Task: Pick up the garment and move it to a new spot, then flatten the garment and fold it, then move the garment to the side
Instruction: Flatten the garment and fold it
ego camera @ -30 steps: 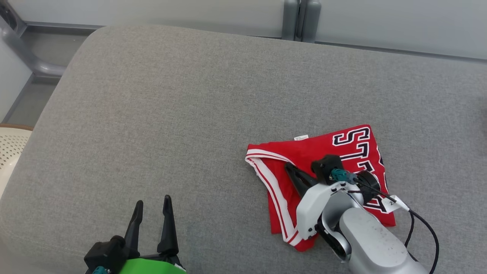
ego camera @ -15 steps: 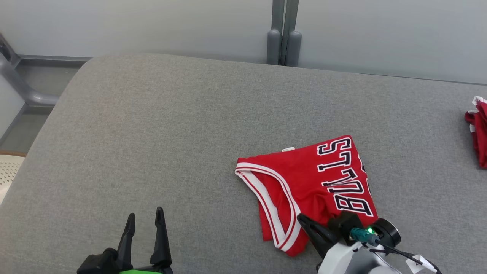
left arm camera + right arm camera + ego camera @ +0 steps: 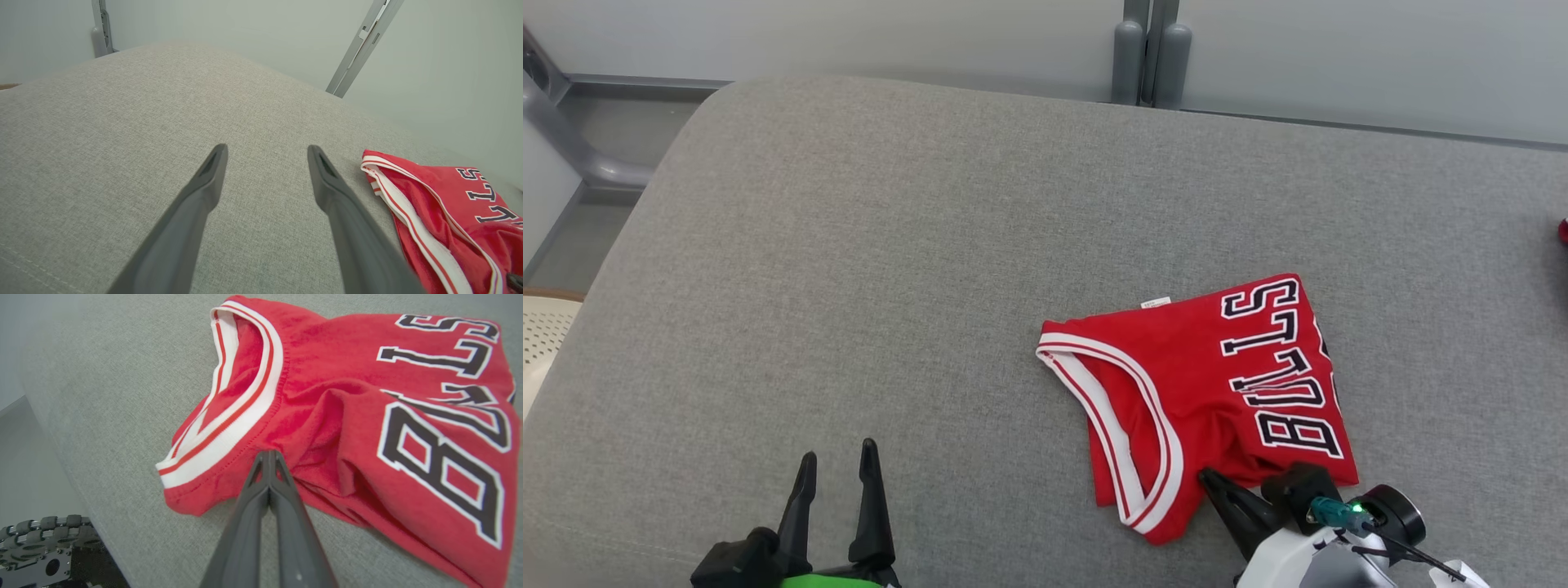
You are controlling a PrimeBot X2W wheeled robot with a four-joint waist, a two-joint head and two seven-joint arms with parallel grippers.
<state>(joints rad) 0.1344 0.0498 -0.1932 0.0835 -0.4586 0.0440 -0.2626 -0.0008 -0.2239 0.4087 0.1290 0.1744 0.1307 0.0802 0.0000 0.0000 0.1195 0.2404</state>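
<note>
Our left hand [image 3: 838, 452] hangs open over the grey fabric-covered table top. Our right hand [image 3: 1207, 478], fingers pressed together, meets the near edge of the folded red basketball jersey [image 3: 1201, 384], which lies right of centre.

Right hand [image 3: 268, 454]: fingers pressed together, tips touching near edge of red jersey [image 3: 327, 388], just beside white-and-red trim [image 3: 229, 437]. Fabric wrinkled around tips. Jersey folded, black letters [image 3: 484, 508] at right, on grey worktop [image 3: 114, 375]. Black ridged part [image 3: 45, 535] lower left.
</note>
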